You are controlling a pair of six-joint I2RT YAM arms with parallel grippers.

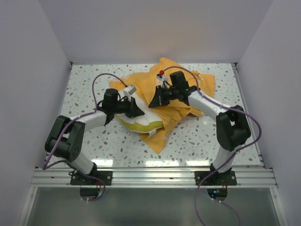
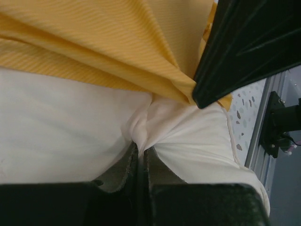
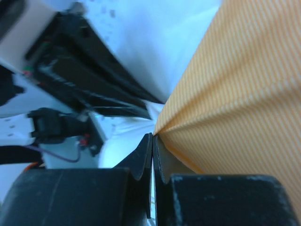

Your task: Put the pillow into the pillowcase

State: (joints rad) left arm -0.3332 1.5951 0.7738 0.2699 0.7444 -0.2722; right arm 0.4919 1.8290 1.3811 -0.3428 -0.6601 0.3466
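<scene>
The orange-yellow pillowcase point(image 1: 181, 101) lies crumpled in the middle of the table, its printed side hidden. The cream-white pillow point(image 1: 141, 121), with a yellow-green strip, sticks out of the case's left side. My left gripper point(image 1: 139, 109) is shut on a pinch of the pillow's white fabric point(image 2: 141, 136), with the orange case point(image 2: 94, 42) draped just above it. My right gripper point(image 1: 154, 100) is shut on the edge of the pillowcase point(image 3: 235, 94) and holds it lifted close above the left gripper. The right gripper's finger shows black in the left wrist view point(image 2: 244, 52).
The speckled white table point(image 1: 94, 80) is walled by white panels at the back and both sides. A metal rail point(image 1: 155, 176) runs along the near edge by the arm bases. Purple cables loop from both arms.
</scene>
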